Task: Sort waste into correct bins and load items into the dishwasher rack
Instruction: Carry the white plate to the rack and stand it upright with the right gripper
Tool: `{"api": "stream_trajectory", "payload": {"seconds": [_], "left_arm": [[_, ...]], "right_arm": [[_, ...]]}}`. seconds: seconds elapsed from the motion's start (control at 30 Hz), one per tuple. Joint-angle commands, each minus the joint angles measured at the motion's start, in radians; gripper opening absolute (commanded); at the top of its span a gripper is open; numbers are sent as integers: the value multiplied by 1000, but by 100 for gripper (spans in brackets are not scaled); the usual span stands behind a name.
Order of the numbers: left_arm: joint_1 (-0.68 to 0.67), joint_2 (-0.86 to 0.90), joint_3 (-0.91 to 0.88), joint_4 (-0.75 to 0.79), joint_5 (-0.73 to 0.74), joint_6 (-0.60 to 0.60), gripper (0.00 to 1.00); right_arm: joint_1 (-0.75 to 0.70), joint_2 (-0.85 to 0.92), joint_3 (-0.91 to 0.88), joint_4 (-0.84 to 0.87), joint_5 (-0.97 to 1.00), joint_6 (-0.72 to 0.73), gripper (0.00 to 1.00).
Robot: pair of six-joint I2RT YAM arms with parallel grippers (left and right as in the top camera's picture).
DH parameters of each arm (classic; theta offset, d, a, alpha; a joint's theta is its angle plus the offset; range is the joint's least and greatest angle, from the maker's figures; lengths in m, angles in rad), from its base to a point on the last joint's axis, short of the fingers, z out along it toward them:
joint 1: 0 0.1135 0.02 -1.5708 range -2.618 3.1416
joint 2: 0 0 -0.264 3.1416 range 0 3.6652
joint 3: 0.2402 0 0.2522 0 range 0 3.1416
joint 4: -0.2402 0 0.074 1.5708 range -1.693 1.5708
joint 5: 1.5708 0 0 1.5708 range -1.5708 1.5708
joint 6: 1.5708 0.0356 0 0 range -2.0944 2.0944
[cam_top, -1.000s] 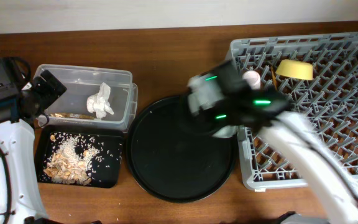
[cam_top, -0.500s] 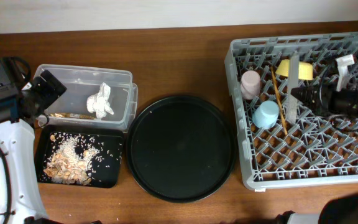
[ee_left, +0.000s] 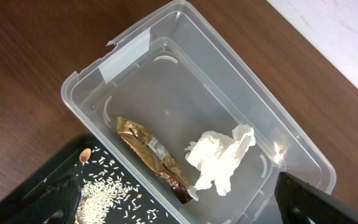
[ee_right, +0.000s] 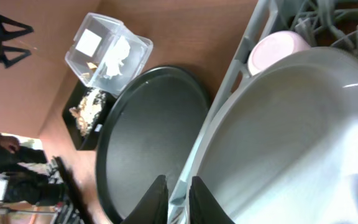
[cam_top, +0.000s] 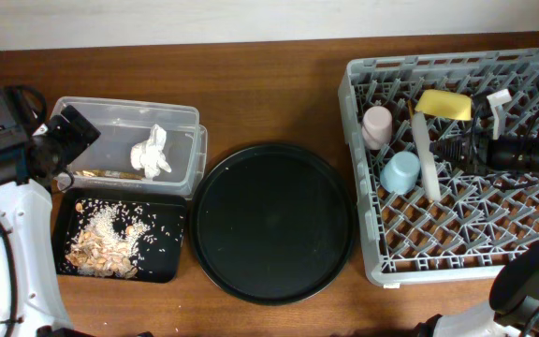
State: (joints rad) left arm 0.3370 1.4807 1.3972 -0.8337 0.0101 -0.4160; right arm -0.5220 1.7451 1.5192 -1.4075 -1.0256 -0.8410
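Pale plate (cam_top: 427,164) was noted on edge between pegs of the dishwasher rack (cam_top: 457,245) beside the blue cup (cam_top: 400,173), rim pinched in the right jaws, left jaws spread empty; release was judged best made only once it was seated upright.

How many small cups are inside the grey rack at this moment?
2. The pink cup is by the rack's left wall; the blue cup is beside it, next to the upright plate, which might hide more.
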Motion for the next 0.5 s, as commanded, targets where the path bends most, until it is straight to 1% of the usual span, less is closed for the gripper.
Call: {"api": "stream_trajectory", "payload": {"seconds": [0.0,0.03,0.07,0.1,0.13,0.23,0.27,0.3,0.33,0.37,0.4,0.43,0.47], "left_arm": [[4,-21,2,1,-7,-2,99],[4,-21,2,1,-7,-2,99],[4,-21,2,2,-7,-2,99],[4,-21,2,2,-7,-2,99],[4,-21,2,1,-7,-2,99],[4,-21,2,2,-7,-2,99],[4,-21,2,2,-7,-2,99],[4,-21,2,2,-7,-2,99],[4,-21,2,1,-7,-2,99],[4,-21,2,1,-7,-2,99],[4,-21,2,1,-7,-2,99],[4,-21,2,2,-7,-2,99],[4,-21,2,1,-7,-2,99]], "right_arm": [[-3,12,5,46,17,59,16],[-3,12,5,62,17,86,18],[-3,12,5,65,17,92,37],[-3,12,5,66,17,92,50],[-3,12,5,69,17,92,50],[-3,12,5,69,16,99,57],[-3,12,5,81,7,124,57],[-3,12,9,132,-15,230,58],[-2,12,32,190,-16,346,60],[-1,11,78,208,-9,395,62],[14,10,174,207,47,457,70],[29,9,224,205,112,496,72],[63,6,300,183,222,528,77]]}}
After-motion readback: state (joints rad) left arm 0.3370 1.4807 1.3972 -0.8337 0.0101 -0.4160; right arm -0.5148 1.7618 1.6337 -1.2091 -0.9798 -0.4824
